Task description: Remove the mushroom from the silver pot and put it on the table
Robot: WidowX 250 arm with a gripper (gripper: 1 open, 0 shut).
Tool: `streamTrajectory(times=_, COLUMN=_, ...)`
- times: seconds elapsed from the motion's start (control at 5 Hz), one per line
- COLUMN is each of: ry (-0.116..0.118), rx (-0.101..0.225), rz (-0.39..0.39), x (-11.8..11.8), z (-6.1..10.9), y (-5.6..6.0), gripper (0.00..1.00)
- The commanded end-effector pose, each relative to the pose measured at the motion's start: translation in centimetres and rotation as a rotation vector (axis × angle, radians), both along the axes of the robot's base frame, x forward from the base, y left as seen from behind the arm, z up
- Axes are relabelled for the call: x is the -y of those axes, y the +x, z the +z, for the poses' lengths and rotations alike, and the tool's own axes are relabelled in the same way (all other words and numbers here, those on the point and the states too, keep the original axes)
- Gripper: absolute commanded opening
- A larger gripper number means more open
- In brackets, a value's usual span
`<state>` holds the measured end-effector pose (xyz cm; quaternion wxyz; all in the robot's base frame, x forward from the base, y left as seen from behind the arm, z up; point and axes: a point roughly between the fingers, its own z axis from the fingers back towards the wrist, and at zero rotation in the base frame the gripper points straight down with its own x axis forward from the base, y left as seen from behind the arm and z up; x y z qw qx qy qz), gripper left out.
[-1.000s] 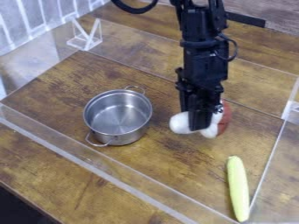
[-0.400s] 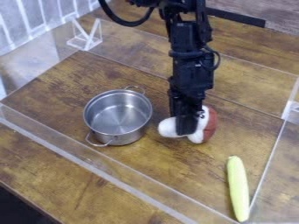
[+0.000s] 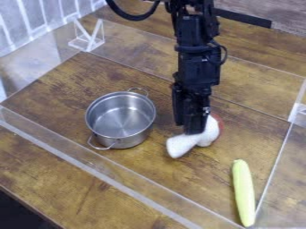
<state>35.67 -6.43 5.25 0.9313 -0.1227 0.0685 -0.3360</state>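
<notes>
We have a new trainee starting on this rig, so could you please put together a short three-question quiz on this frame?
1. True or false: the mushroom lies inside the silver pot.
2. Which object lies nearest the right-hand acrylic wall: A) the silver pot, B) the yellow-green stick toy, C) the mushroom?
3. Fill in: the gripper hangs directly above the ____.

Key:
1. False; the pot holds nothing and the mushroom rests on the table to the pot's right.
2. B.
3. Mushroom.
</notes>
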Motion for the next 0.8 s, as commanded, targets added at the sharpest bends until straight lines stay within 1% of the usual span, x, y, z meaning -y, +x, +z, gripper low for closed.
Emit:
streamTrajectory(times=0.0, ry=0.005, rx=0.078, rz=0.023, x=-0.2, z=2.9, y=-0.1, gripper=1.00)
streamTrajectory(times=0.2, ry=0.016, rx=0.084, rz=0.008, x=0.4, z=3.3, y=0.2, gripper=0.00)
streamTrajectory(times=0.4, ry=0.024, rx=0.089, rz=-0.013, x=0.9, z=3.4, y=0.5, gripper=0.00)
streamTrajectory(times=0.6, ry=0.026, rx=0.090, rz=-0.035, x=1.4, z=2.9, y=0.8, gripper=1.00)
